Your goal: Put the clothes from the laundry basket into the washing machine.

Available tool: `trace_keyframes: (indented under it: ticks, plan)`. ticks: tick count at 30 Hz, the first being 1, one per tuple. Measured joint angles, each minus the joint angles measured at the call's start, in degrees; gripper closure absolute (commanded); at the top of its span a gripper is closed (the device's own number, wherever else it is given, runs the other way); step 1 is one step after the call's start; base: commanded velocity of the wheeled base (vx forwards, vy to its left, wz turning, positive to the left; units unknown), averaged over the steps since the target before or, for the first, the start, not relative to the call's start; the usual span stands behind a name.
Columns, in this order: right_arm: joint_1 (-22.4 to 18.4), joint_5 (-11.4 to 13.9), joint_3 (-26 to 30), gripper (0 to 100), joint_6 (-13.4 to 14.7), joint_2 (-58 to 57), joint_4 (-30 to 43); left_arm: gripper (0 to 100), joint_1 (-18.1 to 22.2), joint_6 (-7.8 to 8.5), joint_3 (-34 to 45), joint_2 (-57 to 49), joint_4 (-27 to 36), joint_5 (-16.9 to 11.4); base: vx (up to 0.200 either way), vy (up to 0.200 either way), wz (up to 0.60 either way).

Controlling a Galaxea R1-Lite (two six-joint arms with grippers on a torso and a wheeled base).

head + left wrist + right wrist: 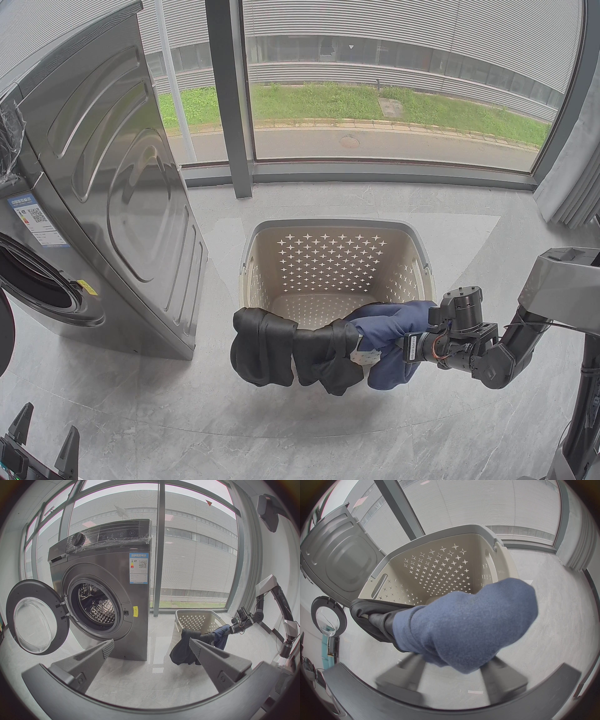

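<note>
Left gripper (49, 420) at 7 o'clock in the head view, nearest, fingers apart, empty. Right gripper (405, 347) at 4 o'clock, buried in the blue garment (387, 331); clamped or not, cannot tell, since the cloth covers it. Blue garment touches the black garment (294, 353), which hangs over the near rim of the laundry basket (337, 224) at centre. Washing machine (125, 187) at 9 o'clock, door (34, 617) swung open, drum (93, 603) bare. Risk, judged: the two garments look entangled, so a pull could drag the black one onto the floor or tip the basket; a shallow hold could shed the blue one before it reaches the drum. Right arm enters from 3 o'clock, elbow bent, forearm about level, wrist facing 9 o'clock.
</note>
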Motion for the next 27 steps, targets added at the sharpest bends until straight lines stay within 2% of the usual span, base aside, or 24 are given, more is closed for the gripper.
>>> trace_keyframes:
  ticks: [12, 22, 27]
  plan:
    - [1.05, -0.27, 2.71, 100, -0.13, -3.28, 0.16, 0, 0.02, -0.02, 0.0, 0.0, 0.0, 0.0, 0.0, 0.0, 0.0]
    - [3.89, -0.71, 7.8, 100, -0.33, -14.73, 0.84, 0, 0.0, -0.02, 0.0, 0.0, 0.02, 0.0, 0.0, 0.0, 0.0]
    - [5.9, -2.4, 9.92, 100, -0.49, -21.53, 1.19, 0, 0.02, -0.02, 0.0, 0.0, 0.02, 0.0, 0.0, 0.0, 0.0]
